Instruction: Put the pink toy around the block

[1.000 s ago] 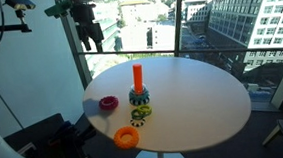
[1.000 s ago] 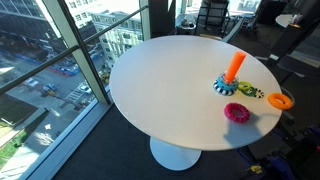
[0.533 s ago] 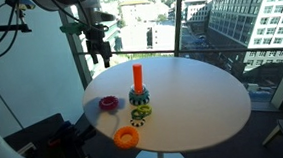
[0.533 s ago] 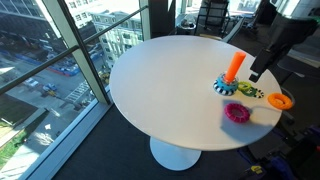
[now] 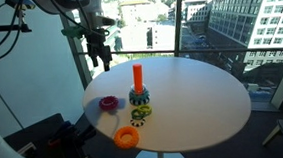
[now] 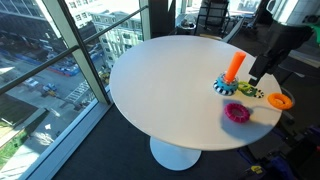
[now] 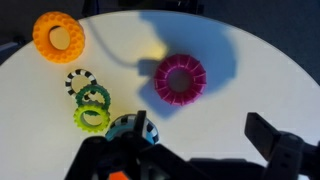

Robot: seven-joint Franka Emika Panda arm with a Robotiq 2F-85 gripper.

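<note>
The pink toy [image 5: 108, 103] is a magenta ring lying flat on the round white table [image 5: 198, 95], apart from the block. It also shows in an exterior view [image 6: 238, 112] and in the wrist view [image 7: 180, 80]. The block [image 5: 137, 77] is an orange-red peg standing upright on a blue base, seen too in an exterior view [image 6: 235, 67]. In the wrist view its base [image 7: 128, 129] and orange tip show at the lower edge. My gripper [image 5: 104, 60] is open and empty. It hangs above the table's edge, well above the pink toy [image 6: 256, 75], with its fingers spread in the wrist view [image 7: 205, 140].
A larger orange ring [image 5: 127, 138] lies near the table's edge [image 7: 59, 37]. A black-and-white ring [image 7: 77, 80], a green ring [image 7: 93, 96] and a yellow-green ring [image 7: 92, 118] lie beside the blue base. Glass windows stand close behind the table.
My gripper has come down and moved in toward the table, and sits lower than half a second ago. The rings and the block have not moved.
</note>
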